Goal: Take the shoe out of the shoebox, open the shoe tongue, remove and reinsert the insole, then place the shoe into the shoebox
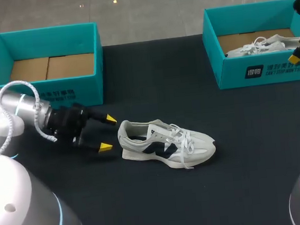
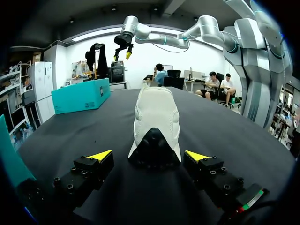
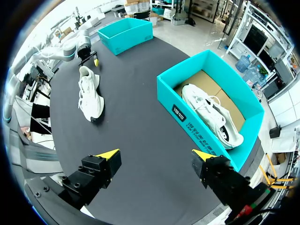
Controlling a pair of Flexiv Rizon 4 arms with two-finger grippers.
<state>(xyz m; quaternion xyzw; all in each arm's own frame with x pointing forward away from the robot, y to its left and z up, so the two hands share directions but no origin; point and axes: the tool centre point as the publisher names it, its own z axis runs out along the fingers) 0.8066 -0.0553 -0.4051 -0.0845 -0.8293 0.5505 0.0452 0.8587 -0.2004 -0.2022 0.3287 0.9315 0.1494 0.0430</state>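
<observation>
A white and navy shoe (image 1: 166,143) lies on its sole on the black table, heel toward my left gripper (image 1: 108,132). That gripper is open, its yellow tips level with the heel and just short of it. Seen from the left wrist, the shoe's dark heel (image 2: 154,147) sits just ahead of the open left gripper (image 2: 147,155), in line with the gap. My right gripper (image 3: 154,153) hangs open high above the table, beside the right teal shoebox (image 3: 168,98), which holds a second white shoe (image 3: 211,115). In the head view only one right fingertip (image 1: 294,57) shows.
An empty teal shoebox (image 1: 50,66) with a cardboard floor stands at the back left, close behind my left arm. The right shoebox (image 1: 263,69) stands at the back right. Black tabletop (image 1: 200,192) spreads in front of the shoe.
</observation>
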